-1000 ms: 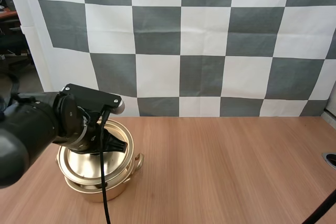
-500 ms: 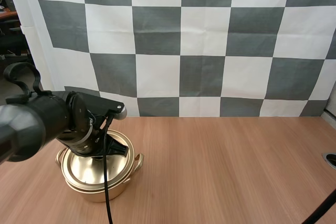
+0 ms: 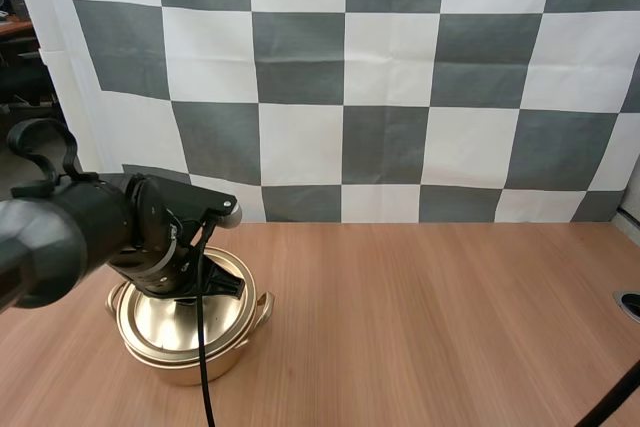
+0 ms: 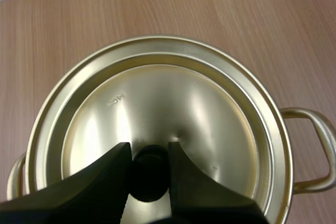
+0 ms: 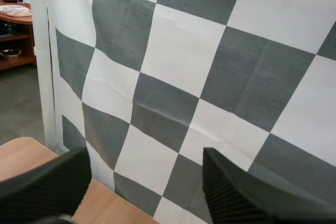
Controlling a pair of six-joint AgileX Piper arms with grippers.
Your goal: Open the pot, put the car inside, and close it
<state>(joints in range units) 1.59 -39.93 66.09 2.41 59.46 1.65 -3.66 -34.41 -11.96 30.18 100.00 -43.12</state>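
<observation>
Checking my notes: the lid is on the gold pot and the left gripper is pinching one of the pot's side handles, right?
Not quite. The lid is on the pot, but the left gripper is pinching the black knob at the lid's centre, not a side handle. The left wrist view shows it.

The lid (image 3: 170,325) now lies lower on the pot (image 3: 195,365) but still tilted above its rim. The left gripper (image 4: 148,153), pinching the knob (image 4: 149,177), sits lower than a second ago.
</observation>
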